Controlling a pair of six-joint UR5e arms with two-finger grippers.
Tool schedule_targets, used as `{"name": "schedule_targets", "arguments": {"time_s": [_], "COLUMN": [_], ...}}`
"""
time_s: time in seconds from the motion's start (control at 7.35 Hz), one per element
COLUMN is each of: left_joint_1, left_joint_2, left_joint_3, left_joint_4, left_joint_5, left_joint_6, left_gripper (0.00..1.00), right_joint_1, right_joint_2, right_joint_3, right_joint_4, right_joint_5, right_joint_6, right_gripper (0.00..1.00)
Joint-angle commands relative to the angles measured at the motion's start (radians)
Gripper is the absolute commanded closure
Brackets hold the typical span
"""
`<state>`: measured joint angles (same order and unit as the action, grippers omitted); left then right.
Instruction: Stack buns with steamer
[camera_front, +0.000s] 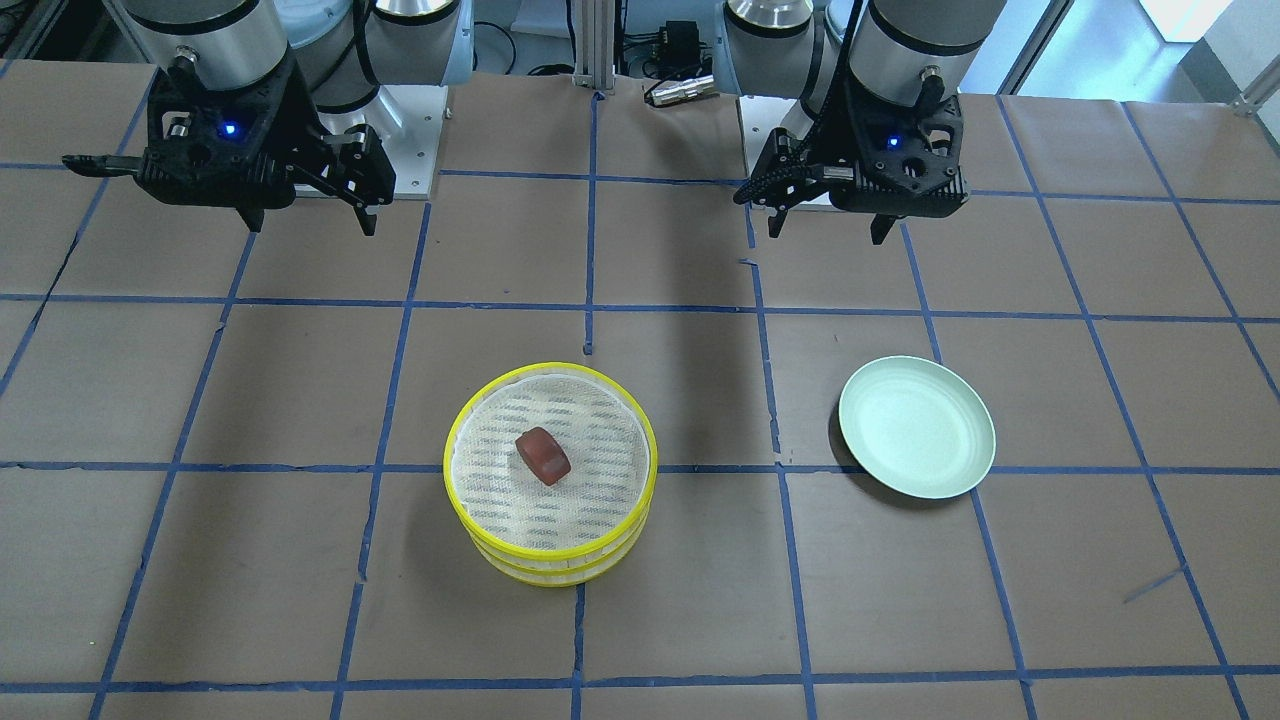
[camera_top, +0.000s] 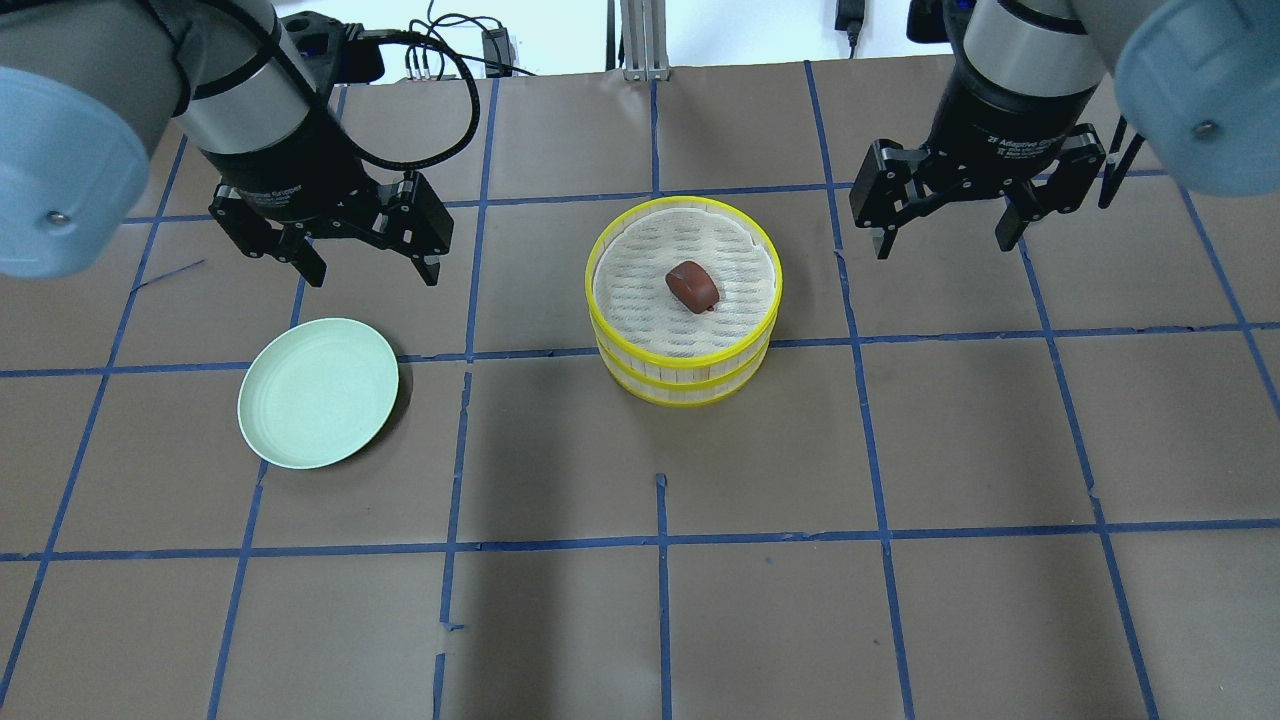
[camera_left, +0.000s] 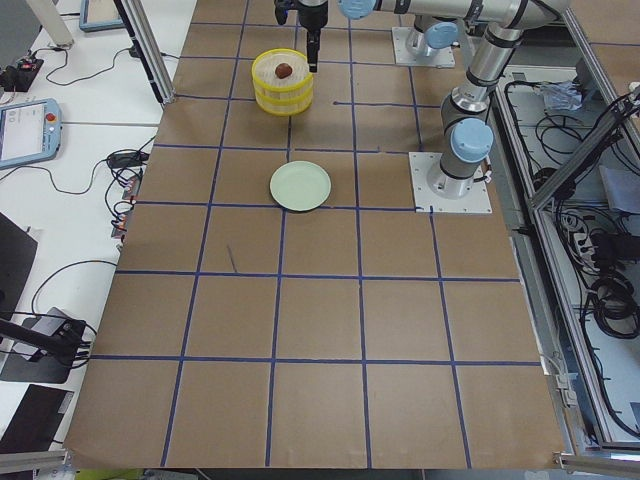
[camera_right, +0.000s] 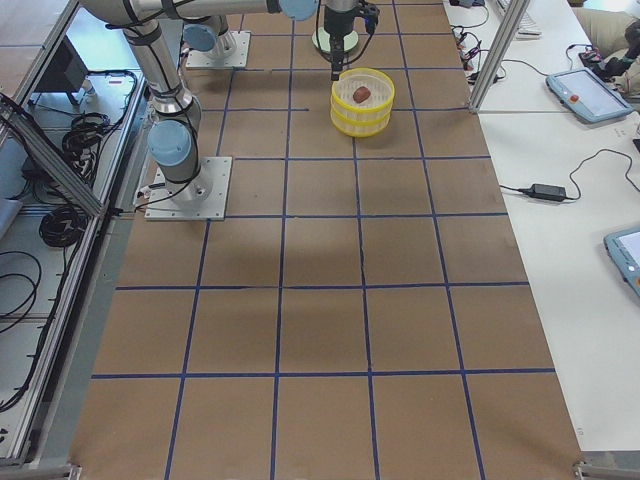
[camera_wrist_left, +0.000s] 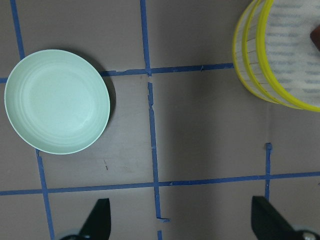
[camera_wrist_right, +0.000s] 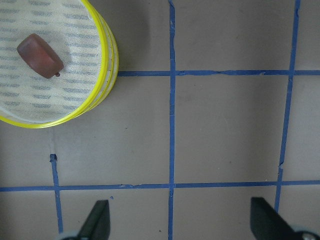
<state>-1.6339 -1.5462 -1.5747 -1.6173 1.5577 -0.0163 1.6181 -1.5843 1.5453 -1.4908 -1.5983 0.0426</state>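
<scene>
**Grippers.** The left gripper (camera_top: 375, 276) has its jaws spread wide with nothing held, and it hangs above the brown paper-covered table (camera_top: 760, 620) marked with blue tape lines. The right gripper (camera_top: 942, 248) is likewise spread wide, with nothing between its fingers, and is raised off the surface.

**Clearances.** The round yellow-rimmed steamer (camera_top: 685, 372), two tiers stacked, stands between the two grippers and well apart from both. It lies to the inner side of each pair of fingers and beyond them, away from the robot's base. The pale green round plate (camera_top: 318, 392) lies flat beyond the left fingers, toward their outer side, near but not beneath them. Plate rim and steamer wall are well apart.

**Contents.** A white woven liner (camera_top: 640, 300) covers the top tier. The glossy reddish-brown oval bun (camera_top: 692, 287) lies on that liner near its middle, apart from the yellow rim all round. The inside of the lower tier is hidden.
</scene>
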Motion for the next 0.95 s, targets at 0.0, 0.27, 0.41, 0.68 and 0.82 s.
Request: {"name": "schedule_targets", "arguments": {"time_s": [0.0,0.27,0.41,0.68,0.82], "left_joint_1": [-0.003,0.002,0.002,0.002,0.002], "left_joint_2": [-0.002,-0.002,-0.003,-0.005,-0.009], "left_joint_3": [0.001,0.002,0.004,0.005,0.005], "left_joint_4": [0.004,0.004,0.004,0.004,0.004], "left_joint_5": [-0.005,-0.024,-0.025,-0.028,-0.03], "left_joint_6": [-0.002,0.001,0.003,0.001,0.001], "left_gripper": [0.01,0.0,0.0,0.0,0.0], "right_joint_1": [-0.001,0.0,0.0,0.0,0.0], "right_joint_2": [0.001,-0.006,-0.003,-0.003,-0.003], "right_joint_3": [0.001,0.004,-0.001,0.002,0.002], "right_joint_4": [-0.008,0.003,-0.003,-0.003,-0.003], "right_joint_5": [0.001,0.009,0.017,0.017,0.015], "right_joint_6": [0.0,0.016,0.016,0.016,0.017], "right_gripper": [0.0,0.0,0.01,0.0,0.0]}}
